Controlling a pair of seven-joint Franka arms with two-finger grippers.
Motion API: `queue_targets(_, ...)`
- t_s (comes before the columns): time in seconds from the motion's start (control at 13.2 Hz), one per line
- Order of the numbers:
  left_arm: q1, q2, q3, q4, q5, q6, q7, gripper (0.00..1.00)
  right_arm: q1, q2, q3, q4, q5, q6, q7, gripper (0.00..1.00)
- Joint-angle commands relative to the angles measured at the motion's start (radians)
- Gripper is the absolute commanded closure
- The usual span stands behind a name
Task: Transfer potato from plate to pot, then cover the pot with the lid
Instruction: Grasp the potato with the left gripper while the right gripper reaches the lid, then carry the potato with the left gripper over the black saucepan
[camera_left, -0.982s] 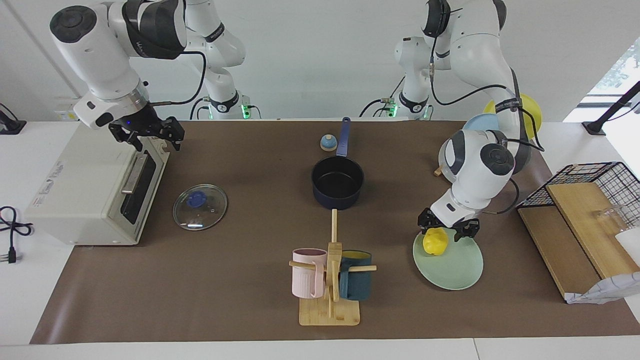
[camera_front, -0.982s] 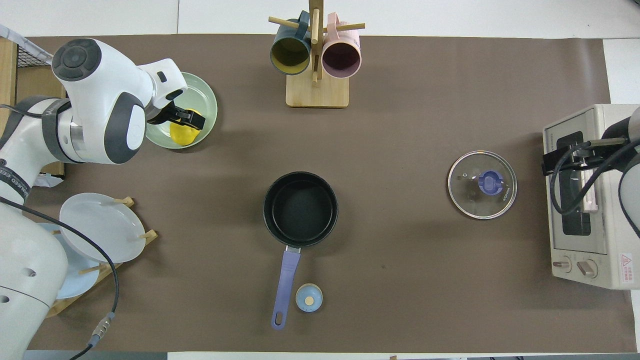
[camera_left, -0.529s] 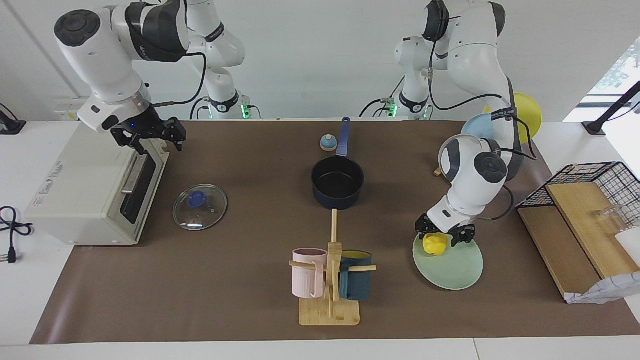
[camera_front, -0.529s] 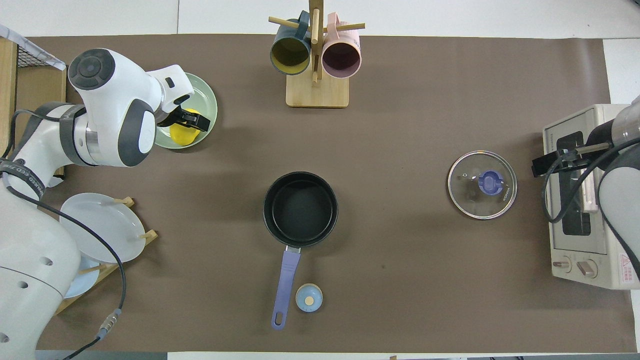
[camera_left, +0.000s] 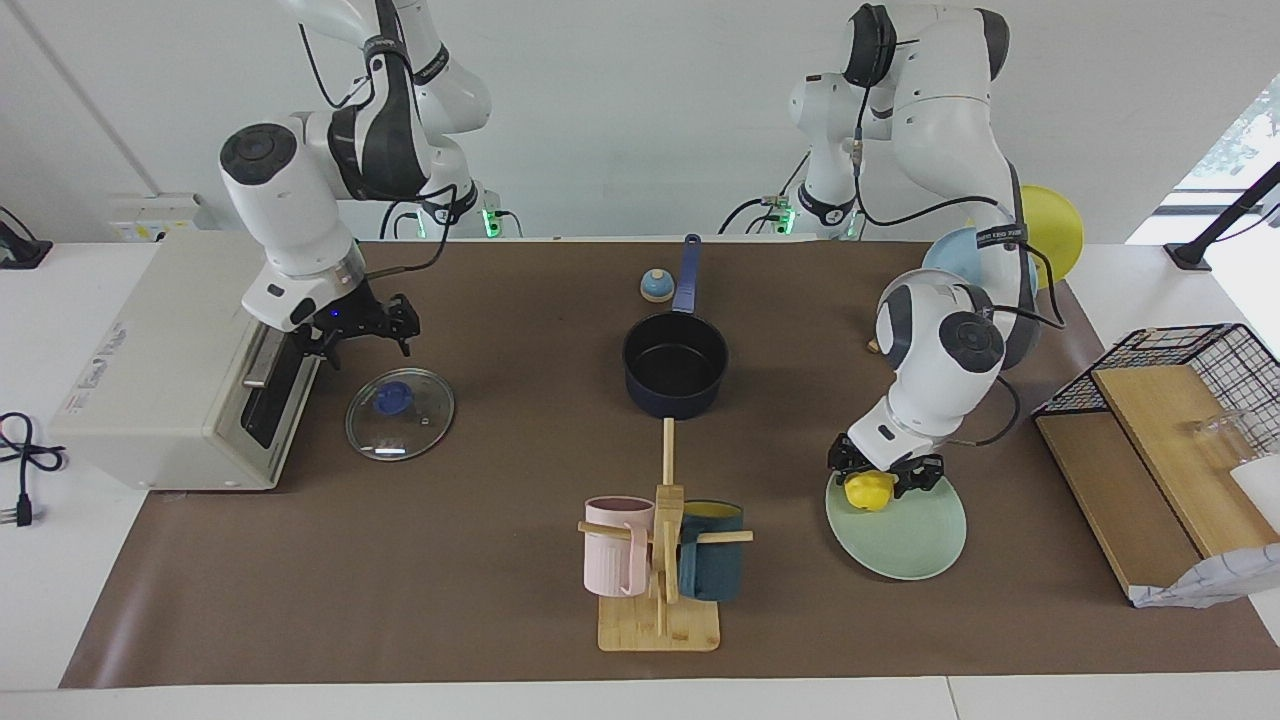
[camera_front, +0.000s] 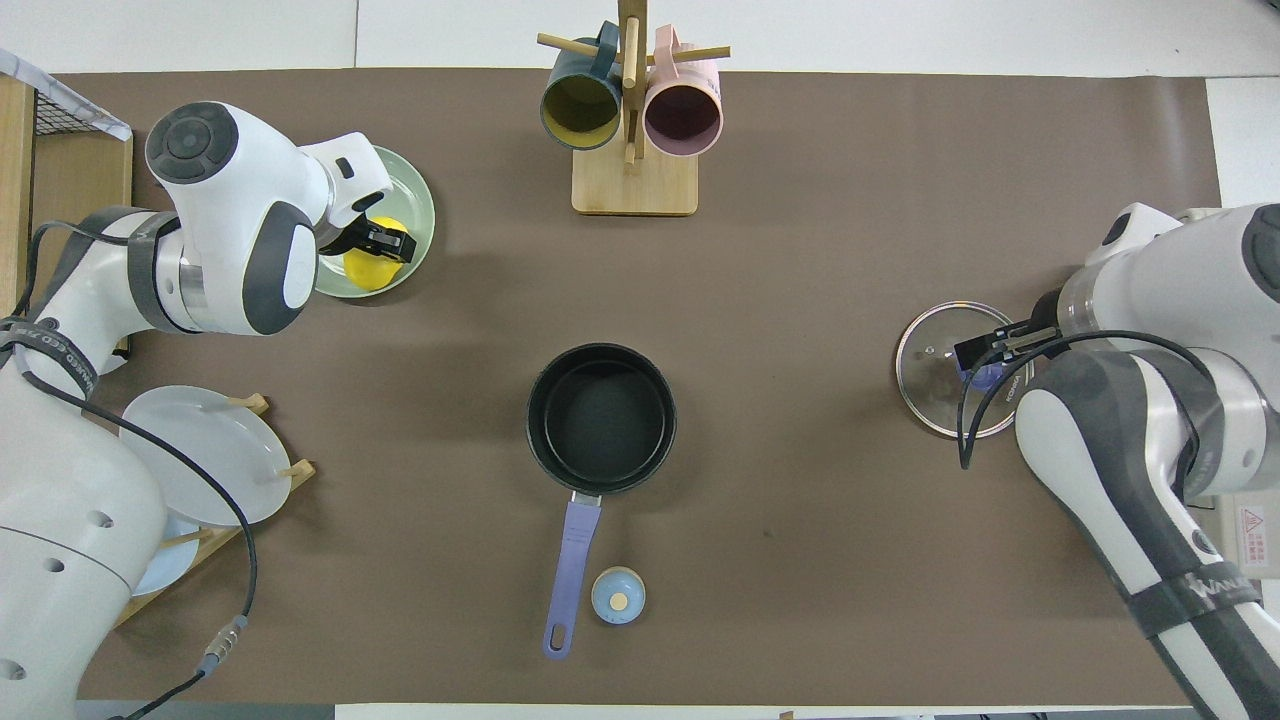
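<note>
The yellow potato lies on the mint-green plate at the left arm's end of the table. My left gripper is low over the plate, open, with a finger on either side of the potato. The navy pot stands empty mid-table, its handle pointing toward the robots. The glass lid with a blue knob lies flat on the mat in front of the toaster oven. My right gripper is open and empty in the air over the lid's edge. In the overhead view it covers part of the lid.
A toaster oven stands at the right arm's end. A wooden mug rack with a pink and a dark blue mug stands farther from the robots than the pot. A small blue bell sits beside the pot handle. A plate rack and a wire basket stand near the left arm.
My right gripper has come down from above the toaster oven to over the lid. My left gripper has sunk lower around the potato. The potato, pot and lid have not moved.
</note>
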Motion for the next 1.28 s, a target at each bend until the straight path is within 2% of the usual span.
queue_targets(0.0, 0.006, -0.006, 0.009, 0.022, -0.005, -0.038, 0.006, 1.00, -0.015, 0.020, 0.001, -0.074, 0.012, 0.117, -0.026, 0.00)
queue_targets(0.15, 0.011, -0.040, 0.016, 0.071, -0.026, -0.128, -0.008, 1.00, -0.011, 0.014, 0.001, -0.103, 0.012, 0.143, -0.022, 0.00)
queue_targets(0.23, 0.011, -0.090, 0.021, 0.088, -0.064, -0.182, -0.041, 1.00, -0.013, 0.008, 0.001, -0.135, 0.012, 0.189, -0.022, 0.00)
queue_targets(0.38, -0.006, -0.202, 0.017, 0.080, -0.071, -0.253, -0.228, 1.00, -0.022, 0.041, 0.001, -0.149, 0.012, 0.222, -0.025, 0.00)
queue_targets(0.53, -0.082, -0.303, 0.010, 0.053, -0.071, -0.357, -0.414, 1.00, -0.019, 0.043, 0.001, -0.149, 0.012, 0.222, -0.022, 0.00)
queue_targets(0.68, -0.179, -0.403, 0.007, -0.022, -0.071, -0.394, -0.620, 1.00, -0.022, 0.047, 0.001, -0.152, 0.012, 0.225, -0.028, 0.00)
queue_targets(0.83, -0.300, -0.469, 0.009, -0.140, -0.071, -0.376, -0.814, 1.00, -0.027, 0.075, -0.001, -0.152, 0.012, 0.235, -0.045, 0.00)
queue_targets(0.98, -0.352, -0.509, 0.006, -0.243, -0.071, -0.264, -0.949, 1.00, -0.034, 0.081, -0.001, -0.151, 0.012, 0.252, -0.063, 0.00)
queue_targets(1.21, -0.437, -0.505, 0.007, -0.395, -0.071, -0.065, -1.046, 1.00, -0.036, 0.081, -0.001, -0.148, 0.012, 0.240, -0.088, 0.01)
